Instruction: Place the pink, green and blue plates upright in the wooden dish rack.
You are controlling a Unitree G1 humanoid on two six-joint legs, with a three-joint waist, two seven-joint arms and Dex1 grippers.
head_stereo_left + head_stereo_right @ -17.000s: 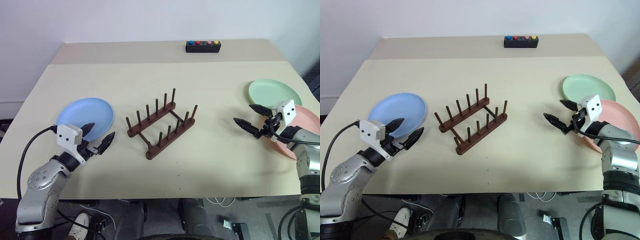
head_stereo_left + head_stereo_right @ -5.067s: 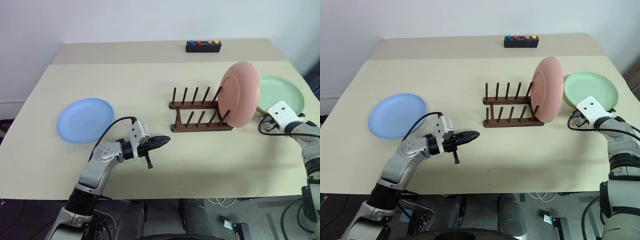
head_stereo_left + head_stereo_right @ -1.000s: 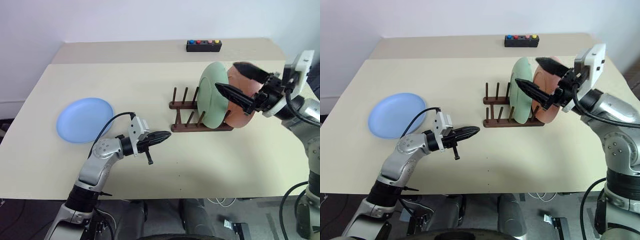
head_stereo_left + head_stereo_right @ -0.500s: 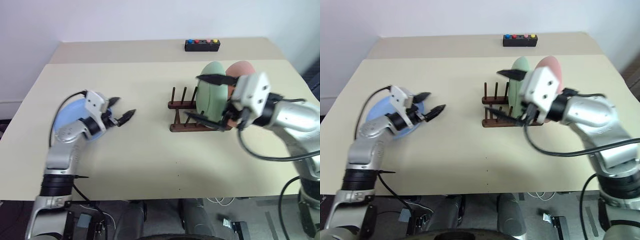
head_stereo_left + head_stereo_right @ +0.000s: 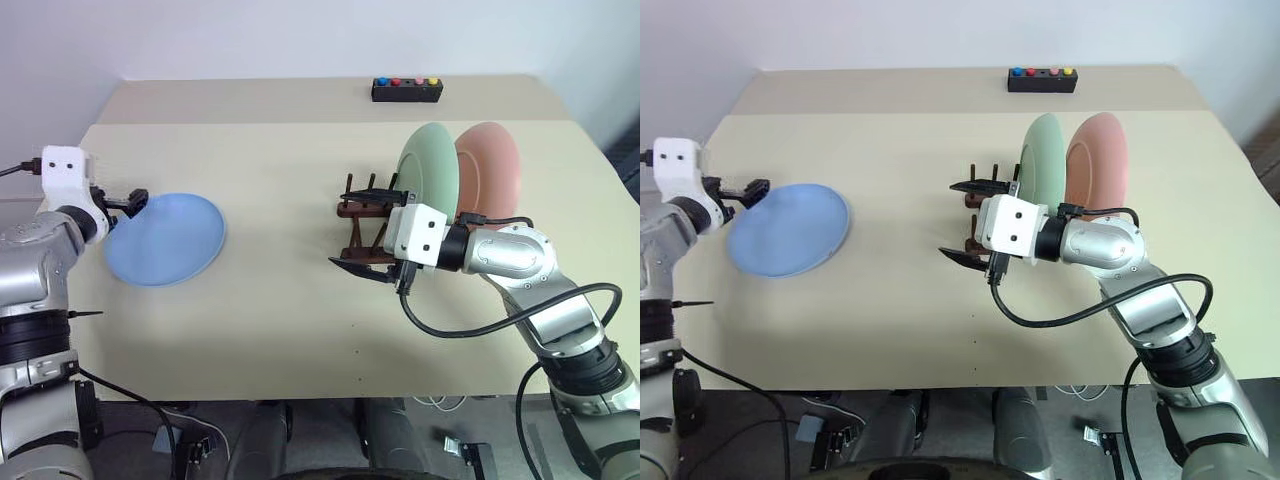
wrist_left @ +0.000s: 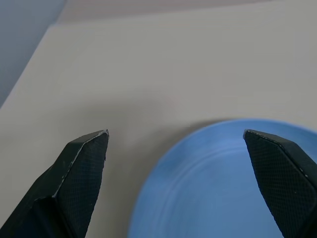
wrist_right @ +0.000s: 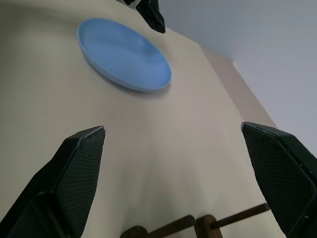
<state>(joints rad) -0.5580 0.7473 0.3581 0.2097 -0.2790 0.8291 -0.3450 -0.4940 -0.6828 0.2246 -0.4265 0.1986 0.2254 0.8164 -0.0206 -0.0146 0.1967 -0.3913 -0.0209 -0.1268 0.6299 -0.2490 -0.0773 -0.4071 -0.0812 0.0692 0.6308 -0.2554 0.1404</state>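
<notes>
On the beige tabletop [image 5: 300, 310] I count three round matte plates. Two of them stand upright, side by side, in the small dark brown wooden dish rack [image 5: 362, 208] right of centre in the head views: the pale mint green plate [image 5: 430, 175] and, just to its right, the salmon pink plate [image 5: 488, 172]. The third one, the light blue plate [image 5: 166, 239], lies flat at centre left, well apart from the rack.

Two arms are in play. The left gripper [image 5: 130, 201] sits at the far left of the frame, right at the blue plate's left edge, jaws spread wide with nothing between them. The right gripper [image 5: 365, 228] hangs in front of the rack's left end, hiding part of its pegs, pointing toward the left of the frame; its jaws are wide too and hold nothing.

One black box with four coloured buttons [image 5: 406, 91] rests at the top centre, near the tabletop's far edge.

Now the wrist cameras. The left wrist view puts the blue plate's rim between its two black fingers [image 6: 79, 173], close up, at the lower right of that frame. The right wrist view catches the whole blue plate at upper left, the other arm's black fingertip beyond it, and two brown pegs of the rack at the bottom edge.
</notes>
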